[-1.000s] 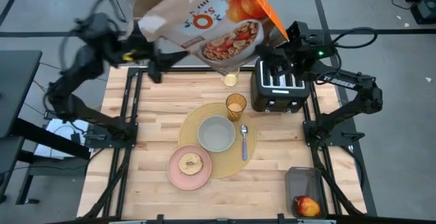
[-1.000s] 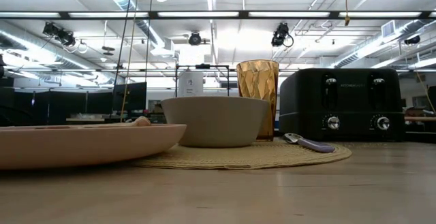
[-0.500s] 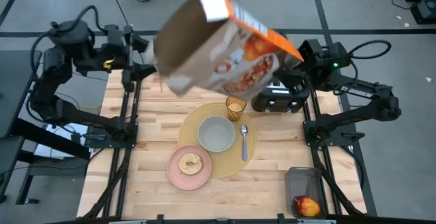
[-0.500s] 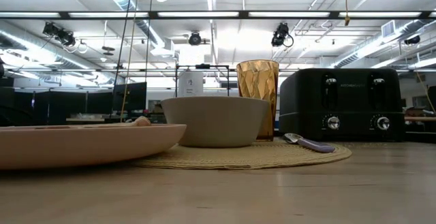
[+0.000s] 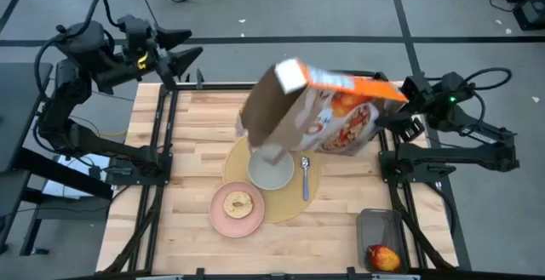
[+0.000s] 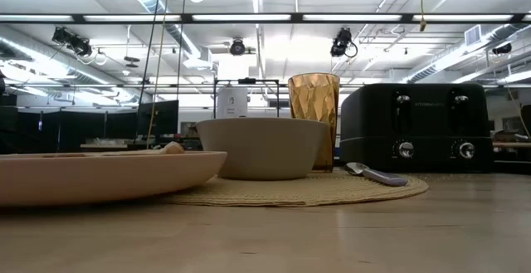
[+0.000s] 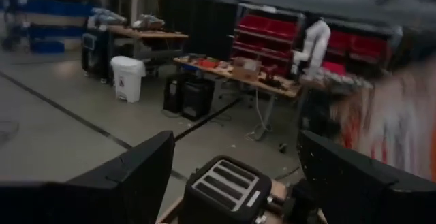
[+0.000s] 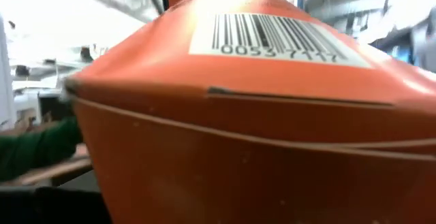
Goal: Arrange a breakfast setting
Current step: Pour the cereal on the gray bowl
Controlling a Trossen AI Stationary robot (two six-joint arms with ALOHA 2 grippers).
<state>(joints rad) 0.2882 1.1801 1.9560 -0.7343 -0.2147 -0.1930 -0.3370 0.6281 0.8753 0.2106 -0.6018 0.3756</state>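
While the right gripper (image 5: 393,125) grasps the orange cereal box (image 5: 319,118) by its end, the box hangs tilted above the table (image 5: 187,169), its opened top down over the grey bowl (image 5: 271,169). From the right wrist, the box's orange end panel with a barcode fills the view.

Beneath it sits the breakfast setting. A round tan placemat (image 5: 285,205), woven and flat, lies mid-table. The bowl rests on it, wide and pale grey, matte outside in the low view (image 6: 262,147). Just beside the bowl, on the mat, lies the blue-handled spoon (image 5: 305,176), its handle pointing toward the near edge. A pink plate (image 5: 237,209) overlaps the mat's near-left rim and carries a bagel half (image 5: 238,204), round and browned. In the low view the amber tumbler (image 6: 314,117), faceted and golden, stands behind the bowl, next to the black toaster (image 6: 417,127). The red apple (image 5: 383,257), with a yellow patch, sits in a dark tray (image 5: 381,228) at the near right corner, well apart from the mat.

The left gripper (image 5: 180,47) waits beyond the far left corner, fingers spread and holding nothing.
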